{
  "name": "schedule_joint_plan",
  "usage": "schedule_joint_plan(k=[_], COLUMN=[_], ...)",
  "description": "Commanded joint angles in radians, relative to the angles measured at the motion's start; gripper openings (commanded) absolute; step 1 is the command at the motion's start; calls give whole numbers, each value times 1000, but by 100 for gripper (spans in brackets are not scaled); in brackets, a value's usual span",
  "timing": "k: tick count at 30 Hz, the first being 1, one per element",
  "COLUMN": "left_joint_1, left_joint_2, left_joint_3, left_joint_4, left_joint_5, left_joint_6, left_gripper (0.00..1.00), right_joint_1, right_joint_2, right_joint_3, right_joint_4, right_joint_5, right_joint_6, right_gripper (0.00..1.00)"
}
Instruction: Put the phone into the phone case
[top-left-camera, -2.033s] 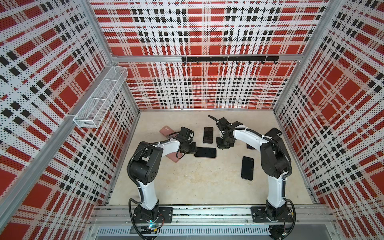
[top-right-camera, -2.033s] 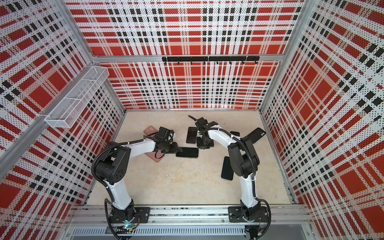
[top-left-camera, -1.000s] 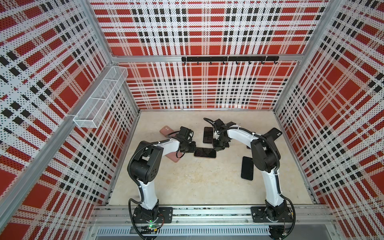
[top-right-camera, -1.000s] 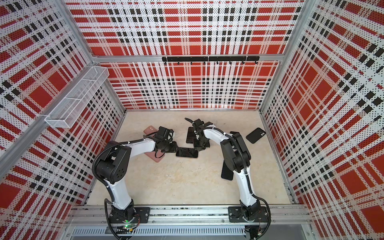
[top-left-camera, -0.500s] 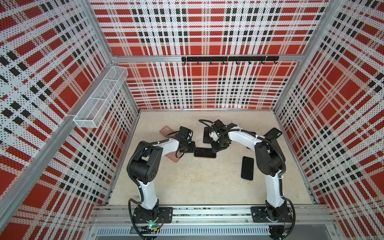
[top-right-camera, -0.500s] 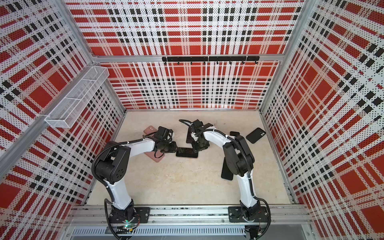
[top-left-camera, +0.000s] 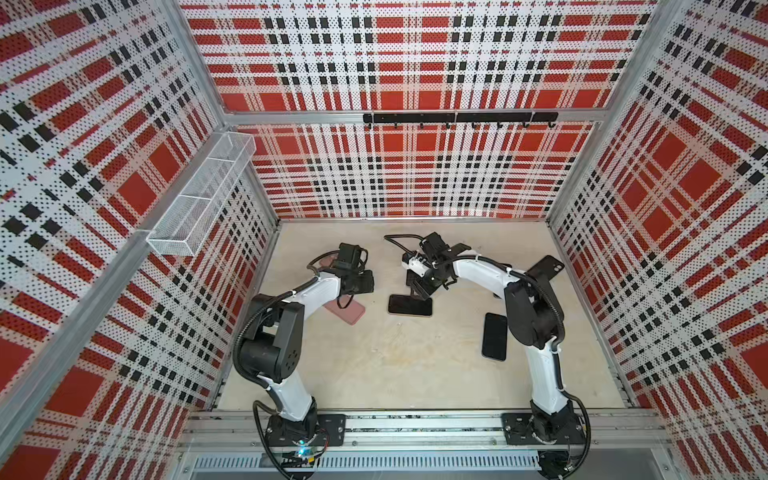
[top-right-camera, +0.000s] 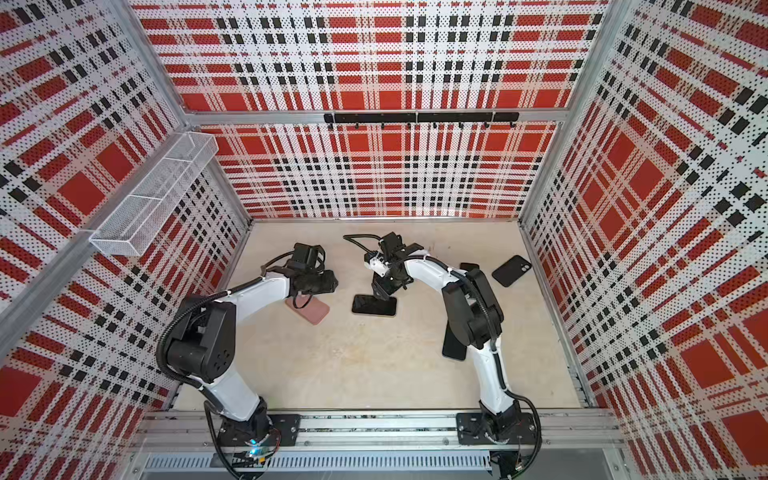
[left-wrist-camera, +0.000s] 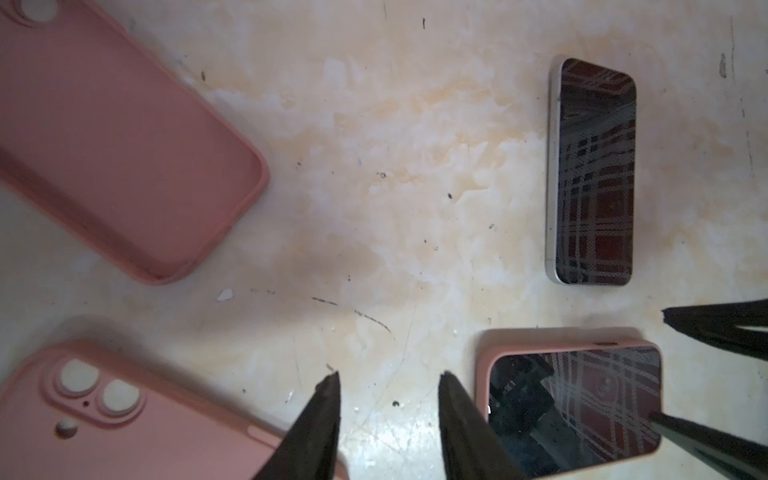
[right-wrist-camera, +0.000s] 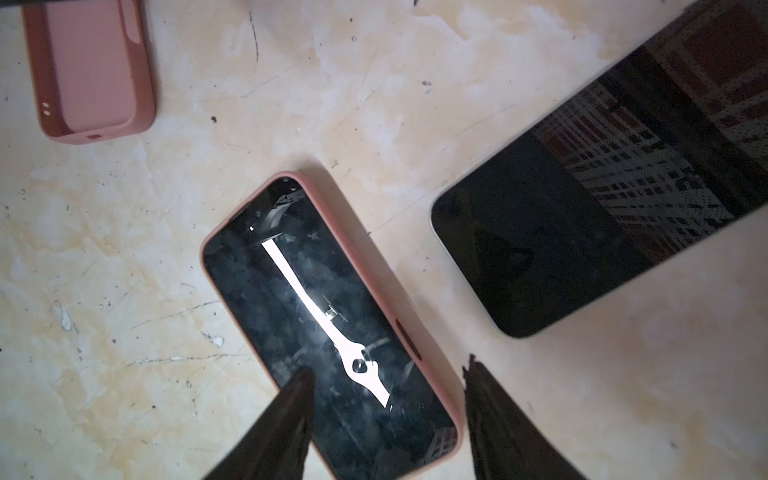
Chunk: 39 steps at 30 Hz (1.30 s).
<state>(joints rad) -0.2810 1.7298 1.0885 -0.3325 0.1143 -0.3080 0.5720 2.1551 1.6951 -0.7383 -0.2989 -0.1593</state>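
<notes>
Centrally, the phone (top-left-camera: 410, 305) lies flat and screen up, already seated in the pink phone case (left-wrist-camera: 561, 338), on the bench (top-left-camera: 395, 365) between the two arms. The right hand (right-wrist-camera: 389, 363) hangs over it from the far side with jaws well apart, one fingertip above the glass and the other off the case's side, gripping nothing. The left hand (left-wrist-camera: 387, 376) sits just left of it, jaws part open over bare bench, empty. Also noted: empty pink case (top-left-camera: 349, 312) to the left, bare phone (top-left-camera: 494, 336) to the right, black case (top-left-camera: 547, 268) far right.
</notes>
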Motion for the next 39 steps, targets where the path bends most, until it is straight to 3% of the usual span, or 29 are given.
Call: schedule_joint_plan(k=[1,15,22,25,28,29,32,35,39], left_joint_1=[6,6,8,15,26,26,25,62,78], left_joint_2=[-30,-51,-62,-64,-73,-76,-86,-92,-105], left_joint_3=[1,3,3,4,4,4,5,4,4], left_joint_4=[-16,-17,-17,-19,-19,-19,-19,-19,-17], left_joint_5=[-18,-3,-6,-8,-9,-9,-10,-7,-3], left_joint_6=[18,18,20,21,20,20,20,20,18], left_gripper=[43,42,42,42,42,42,42,42,42], right_joint_1=[-4,3,126,176,209,227,265,299,334], right_joint_2=[26,-60,-194,-242,-254,-246,-203,-173,-133], right_joint_3=[1,-197,-362,-402,-388,-369,-293,-255,-210], right_joint_4=[13,45,117,161,140,110,7,-11,2], right_joint_5=[-52,-81,-66,19,180,254,392,430,409], right_joint_6=[-11,71,173,256,366,402,541,637,678], right_gripper=[62,62,63,69,97,100,100,100,100])
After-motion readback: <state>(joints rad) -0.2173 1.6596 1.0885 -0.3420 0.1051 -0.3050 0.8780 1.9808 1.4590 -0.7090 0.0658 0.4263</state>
